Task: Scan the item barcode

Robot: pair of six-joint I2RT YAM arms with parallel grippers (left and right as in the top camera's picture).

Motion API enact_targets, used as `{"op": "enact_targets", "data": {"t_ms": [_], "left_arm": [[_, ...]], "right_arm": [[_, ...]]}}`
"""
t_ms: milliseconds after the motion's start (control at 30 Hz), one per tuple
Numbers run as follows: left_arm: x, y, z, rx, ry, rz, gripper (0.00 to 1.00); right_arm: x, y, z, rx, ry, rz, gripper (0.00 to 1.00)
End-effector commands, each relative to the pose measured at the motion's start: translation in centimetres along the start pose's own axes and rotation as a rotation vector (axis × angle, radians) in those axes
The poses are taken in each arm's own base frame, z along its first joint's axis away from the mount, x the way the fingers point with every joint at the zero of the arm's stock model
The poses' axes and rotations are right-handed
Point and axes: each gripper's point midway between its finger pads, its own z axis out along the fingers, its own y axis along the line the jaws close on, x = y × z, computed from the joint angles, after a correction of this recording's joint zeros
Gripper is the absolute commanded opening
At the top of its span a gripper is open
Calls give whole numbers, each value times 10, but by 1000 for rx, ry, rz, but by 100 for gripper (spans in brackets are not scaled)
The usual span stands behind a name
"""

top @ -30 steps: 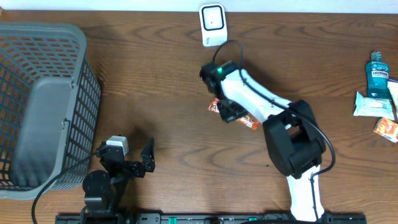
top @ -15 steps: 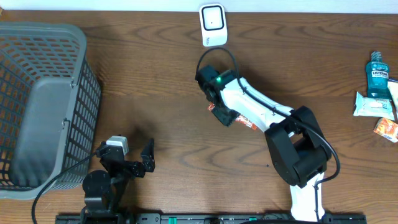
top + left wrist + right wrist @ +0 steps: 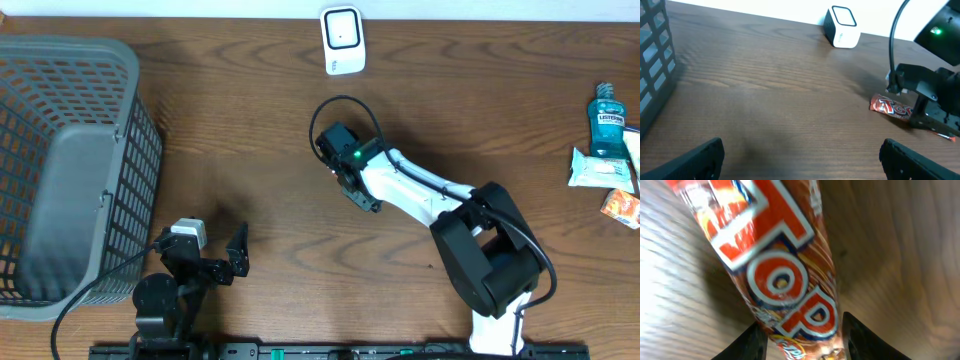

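Brown wood counter (image 3: 230, 130) is carrying everything. Mid-counter, the snack packet (image 3: 890, 107) is lying flat, label up. The right tool (image 3: 802, 337) is straddling it, likely to lift it toward the white scanner (image 3: 342, 40) at the far edge. Whether it is pinching yet, I cannot tell. Nothing is blocking that path. The left tool (image 3: 800, 160) is sitting released beside the basket (image 3: 145, 150), and a mouthwash bottle (image 3: 605, 120) and sachets (image 3: 600, 168) are lying far right.

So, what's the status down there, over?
Left gripper wide open, parked. Right gripper straddles candy bar lying on table, grip unclear. Nothing between it and the scanner.
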Motion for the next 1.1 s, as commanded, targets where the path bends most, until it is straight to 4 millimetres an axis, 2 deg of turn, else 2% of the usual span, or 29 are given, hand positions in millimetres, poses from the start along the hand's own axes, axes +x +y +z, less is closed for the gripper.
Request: {"op": "enact_targets", "data": {"t_ms": [0, 233, 300, 367, 400, 433, 467, 567, 667, 767, 867, 900, 933, 1067], "left_arm": [[11, 1, 2, 5, 34, -12, 98], [11, 1, 2, 5, 34, -12, 98], [11, 1, 2, 5, 34, -12, 98], [11, 1, 2, 5, 34, -12, 98], [11, 1, 2, 5, 34, -12, 99], [11, 1, 2, 5, 34, -12, 98], [11, 1, 2, 5, 34, -12, 98], [11, 1, 2, 5, 34, -12, 98], [11, 1, 2, 5, 34, -12, 98], [11, 1, 2, 5, 34, -12, 99], [11, 1, 2, 5, 34, -12, 98], [11, 1, 2, 5, 34, -12, 98], [11, 1, 2, 5, 34, -12, 98], [11, 1, 2, 5, 34, -12, 98]], "right_arm": [[57, 22, 44, -65, 184, -50, 45], [60, 29, 41, -68, 199, -55, 45], [60, 29, 41, -69, 199, -60, 42], [63, 28, 43, -71, 202, -75, 31], [64, 27, 44, -71, 202, -72, 22], [64, 26, 46, -71, 201, -64, 9], [65, 27, 48, -83, 198, -55, 4], [61, 45, 50, -224, 162, -12, 1], [56, 61, 43, -398, 136, 33, 1], [43, 72, 14, -637, 110, 56, 1], [16, 79, -41, -972, -36, 33, 1], [7, 76, -61, -1076, -101, 31, 1], [3, 71, -72, -1134, -143, 38, 1], [1, 54, -92, -1283, -230, 114, 1]]}}
